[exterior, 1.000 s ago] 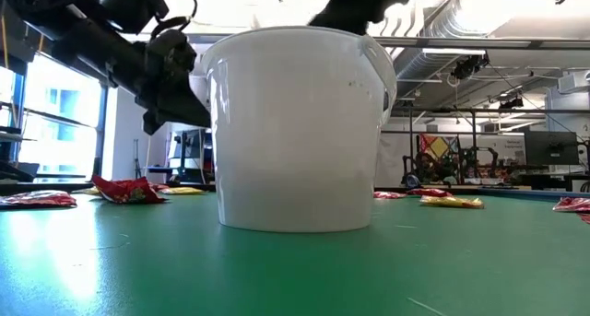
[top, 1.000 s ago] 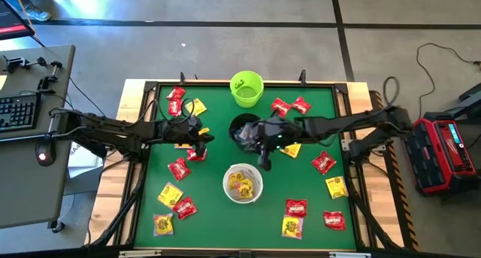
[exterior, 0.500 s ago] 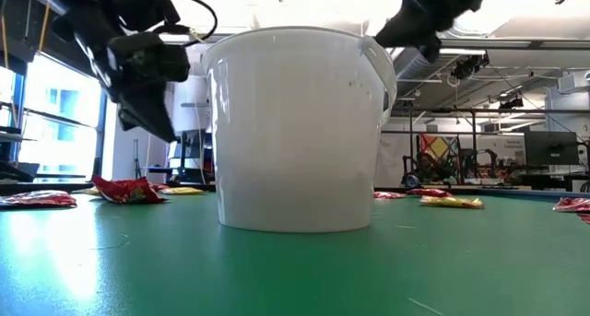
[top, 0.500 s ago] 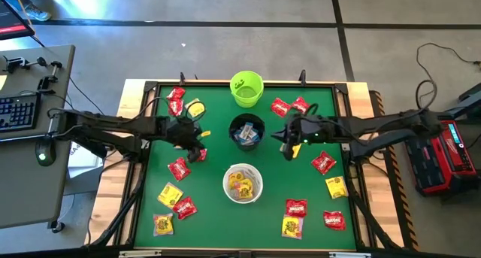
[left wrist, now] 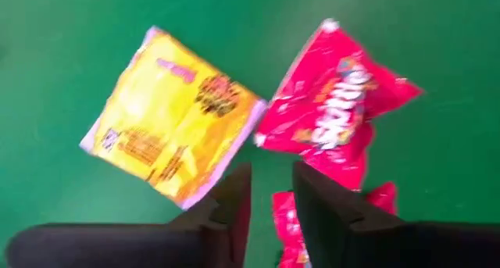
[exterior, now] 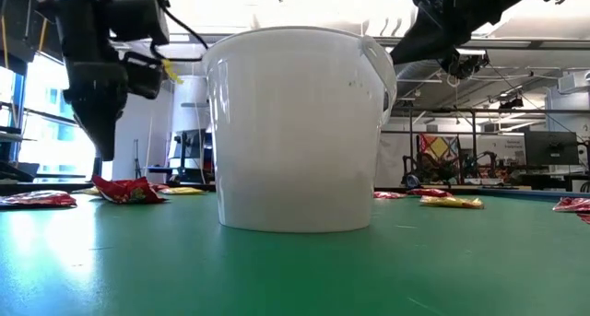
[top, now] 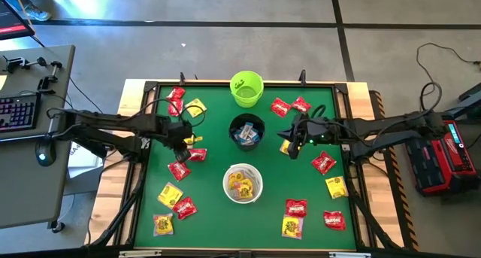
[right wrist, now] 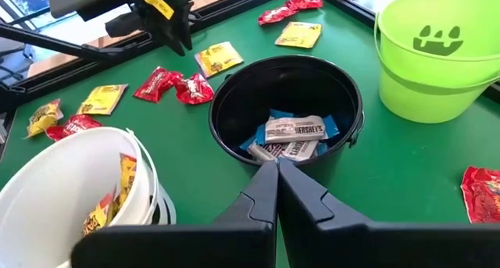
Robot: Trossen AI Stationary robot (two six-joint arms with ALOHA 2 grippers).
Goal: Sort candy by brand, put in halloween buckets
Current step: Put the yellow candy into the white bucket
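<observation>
Candy [top: 179, 170] lies all around the green bench [top: 214, 156]. Left end effector [top: 186, 141], fingers a little apart, hangs at nine o'clock over yellow and red packets. Right end effector [top: 288, 138], fingers together, hangs at three o'clock of the black bucket [top: 246, 132].

Three buckets line the middle of the green table [top: 218, 205]: green bucket [top: 246, 89] far, black bucket [top: 246, 132], white bucket [top: 243, 183] near. Candy packets [top: 179, 169] crowd the left and right sides. Bare lanes run on either side of the buckets.
</observation>
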